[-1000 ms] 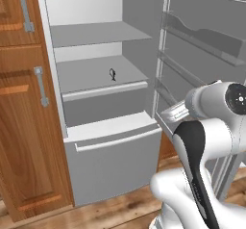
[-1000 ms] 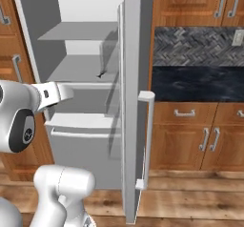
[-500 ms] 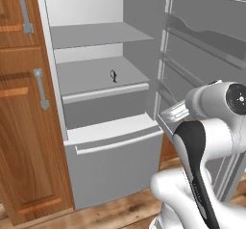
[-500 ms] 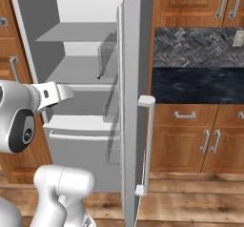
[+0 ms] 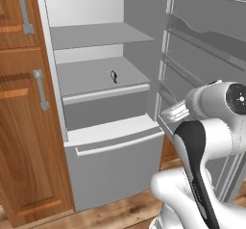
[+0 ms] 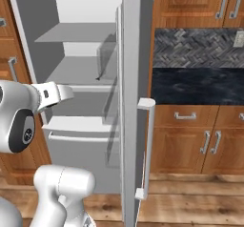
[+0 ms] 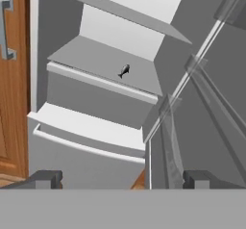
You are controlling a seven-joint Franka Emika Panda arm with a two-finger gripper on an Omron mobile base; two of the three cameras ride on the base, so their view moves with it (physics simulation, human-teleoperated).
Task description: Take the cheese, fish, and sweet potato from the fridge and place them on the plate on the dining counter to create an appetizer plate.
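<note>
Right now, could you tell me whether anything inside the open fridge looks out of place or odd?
Nothing looks spilled or damaged. The fridge stands open, and the one oddity is how bare it is: the only food visible is the fish, a tiny dark shape alone on the middle shelf, seemingly propped up rather than flat. No cheese or sweet potato is visible on the shelves.

It was a kitchen: an open fridge [image 5: 110, 141] stood by wooden cabinets [image 6: 200, 140] and a black counter [image 6: 198, 85].

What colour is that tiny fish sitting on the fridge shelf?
The fish is dark grey-black, seen best in the hand view, on a light-grey shelf.
</note>
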